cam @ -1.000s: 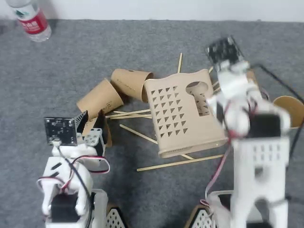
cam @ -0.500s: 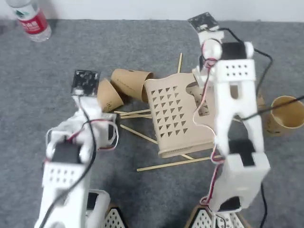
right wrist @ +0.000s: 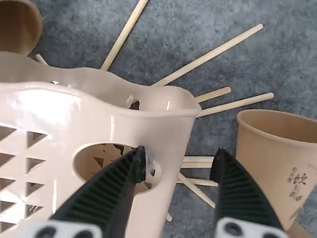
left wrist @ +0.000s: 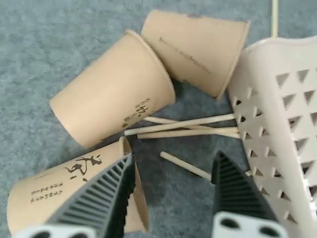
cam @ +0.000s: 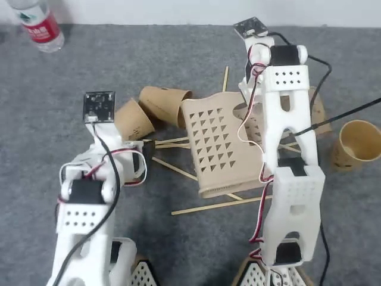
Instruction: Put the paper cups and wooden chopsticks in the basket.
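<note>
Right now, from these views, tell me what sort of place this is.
Likely a robot training bench: left arm and right arm at a grey felt-covered table, with paper cups, chopsticks and a tipped basket strewn as props.

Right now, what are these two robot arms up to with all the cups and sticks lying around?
Two robot arms are meant to put paper cups and wooden chopsticks into a basket, which lies on its side in the middle. The left gripper hangs open over cups and chopsticks lying beside the basket. The right gripper is open at the basket's handle end, one finger at the handle hole. Neither holds anything, and cups and chopsticks lie scattered on the grey surface.
</note>
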You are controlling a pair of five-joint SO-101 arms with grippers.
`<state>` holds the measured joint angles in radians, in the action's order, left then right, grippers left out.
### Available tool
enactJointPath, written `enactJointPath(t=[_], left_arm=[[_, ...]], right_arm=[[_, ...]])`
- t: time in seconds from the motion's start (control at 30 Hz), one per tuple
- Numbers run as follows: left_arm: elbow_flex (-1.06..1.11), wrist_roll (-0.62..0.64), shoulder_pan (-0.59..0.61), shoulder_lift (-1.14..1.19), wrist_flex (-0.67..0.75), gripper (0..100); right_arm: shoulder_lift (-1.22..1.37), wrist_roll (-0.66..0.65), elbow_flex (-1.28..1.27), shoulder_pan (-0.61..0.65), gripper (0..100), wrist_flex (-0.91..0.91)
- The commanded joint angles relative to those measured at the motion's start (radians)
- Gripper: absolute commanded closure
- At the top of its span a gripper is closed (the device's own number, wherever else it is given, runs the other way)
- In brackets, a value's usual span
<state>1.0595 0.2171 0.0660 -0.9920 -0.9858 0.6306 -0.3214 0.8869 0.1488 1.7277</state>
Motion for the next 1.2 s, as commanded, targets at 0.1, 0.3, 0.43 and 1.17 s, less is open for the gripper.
enactJointPath(t=[0.1,0.3,0.43,1.17], left_arm=[[0.044,0.014,0.008,-0.143,0.025,76],[0.045,0.014,0.005,-0.144,0.023,76],[0.062,0.014,0.005,-0.144,0.031,76],[0.079,0.011,0.005,-0.144,0.044,76]], right_arm=[[0.027,0.003,0.043,-0.012,78.2,0.012],[0.058,0.003,0.044,-0.013,78.2,0.012],[-0.002,0.003,0.074,-0.013,78.2,0.065],[-0.074,-0.089,-0.138,-0.016,78.3,-0.039]])
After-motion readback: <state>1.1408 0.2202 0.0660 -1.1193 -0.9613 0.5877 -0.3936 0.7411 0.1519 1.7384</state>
